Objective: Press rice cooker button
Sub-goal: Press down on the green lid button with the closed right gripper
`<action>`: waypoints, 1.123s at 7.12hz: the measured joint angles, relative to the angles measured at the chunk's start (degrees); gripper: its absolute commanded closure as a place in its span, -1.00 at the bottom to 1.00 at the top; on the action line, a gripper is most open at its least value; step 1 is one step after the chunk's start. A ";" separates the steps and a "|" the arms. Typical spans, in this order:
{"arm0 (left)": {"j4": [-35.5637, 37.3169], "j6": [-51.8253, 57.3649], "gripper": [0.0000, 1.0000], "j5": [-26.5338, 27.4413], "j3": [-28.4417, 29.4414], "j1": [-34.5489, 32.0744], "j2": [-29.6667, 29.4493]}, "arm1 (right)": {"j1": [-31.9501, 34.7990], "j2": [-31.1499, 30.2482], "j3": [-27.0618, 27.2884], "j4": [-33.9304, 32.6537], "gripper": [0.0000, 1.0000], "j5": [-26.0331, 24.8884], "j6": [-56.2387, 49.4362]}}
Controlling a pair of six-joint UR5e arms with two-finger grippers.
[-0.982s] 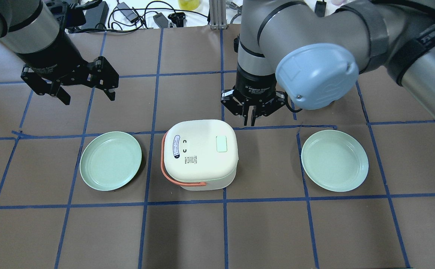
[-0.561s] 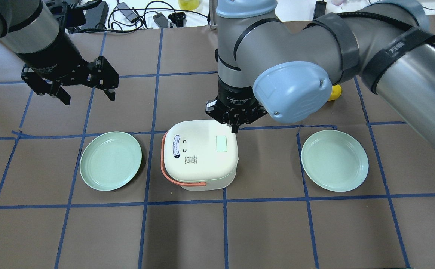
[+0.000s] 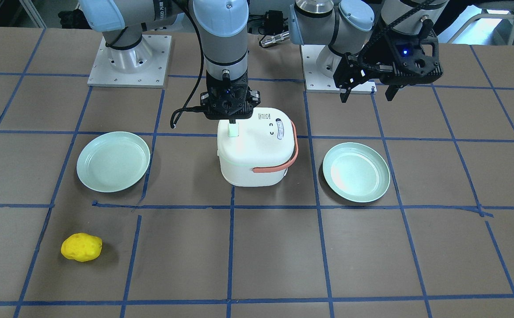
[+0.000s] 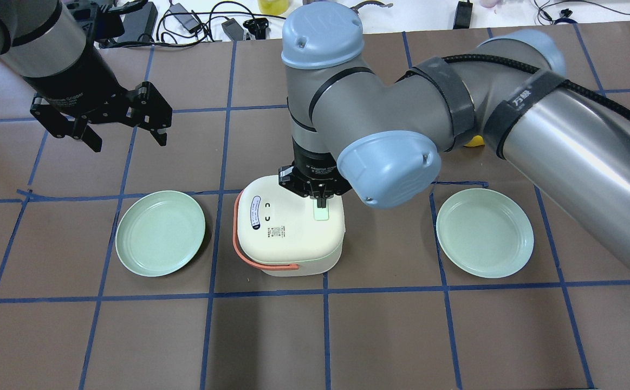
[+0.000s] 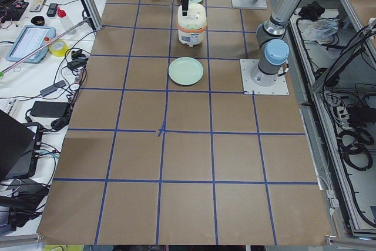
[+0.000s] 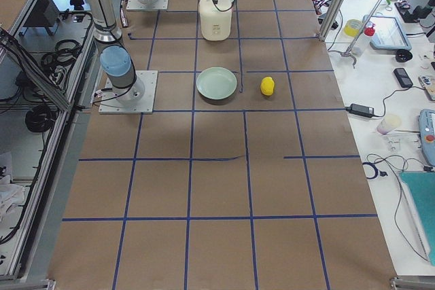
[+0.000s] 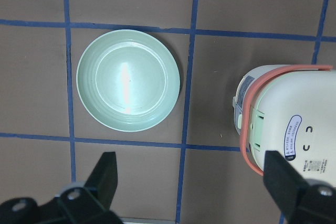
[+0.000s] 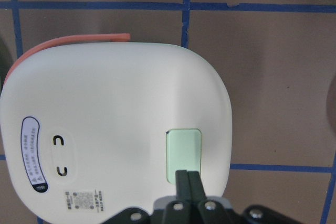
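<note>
The white rice cooker (image 4: 287, 227) with a salmon handle stands mid-table; it also shows in the front view (image 3: 257, 150) and the right wrist view (image 8: 115, 129). Its pale green lid button (image 4: 322, 213) (image 8: 182, 153) (image 3: 232, 131) faces up. My right gripper (image 4: 321, 203) (image 3: 233, 122) (image 8: 187, 178) is shut and points straight down, its tips over the button's near edge. Contact cannot be told. My left gripper (image 4: 128, 135) (image 3: 367, 90) is open and empty, hovering at the back left, away from the cooker (image 7: 286, 124).
Two pale green plates flank the cooker: one on the left (image 4: 160, 233) (image 7: 128, 80), one on the right (image 4: 484, 233) (image 3: 113, 161). A yellow lumpy object (image 3: 81, 247) lies past the right plate, mostly hidden by my right arm in the overhead view. Cables lie along the table's far edge.
My right arm has swung left and toward the cooker, bringing its shut gripper from behind the cooker's back right corner to over the lid button. The left arm has not moved.
</note>
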 measured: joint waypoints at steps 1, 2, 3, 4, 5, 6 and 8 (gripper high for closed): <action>0.00 0.00 -1.00 0.00 -0.01 0.00 0.00 | 0.04 0.06 1.08 -1.32 0.77 0.01 0.02; 0.00 0.03 -1.00 0.00 -0.01 0.00 0.00 | 0.07 0.07 1.73 -2.57 0.78 0.25 0.06; 0.00 0.05 -1.00 0.00 -0.01 0.00 0.00 | 0.11 0.07 2.01 -3.16 0.77 0.37 0.49; 0.00 0.04 -1.00 0.00 -0.02 0.00 0.00 | 0.14 0.09 2.14 -3.32 0.77 0.39 1.20; 0.00 0.02 -1.00 0.00 -0.01 0.00 0.00 | 0.16 0.25 2.25 -3.36 0.78 0.39 1.56; 0.00 0.02 -1.00 0.00 -0.01 0.00 0.00 | 0.17 0.62 2.40 -3.49 0.77 0.36 1.66; 0.00 -0.02 -1.00 0.00 -0.01 0.00 0.00 | 0.17 1.15 2.49 -3.83 0.77 0.11 1.68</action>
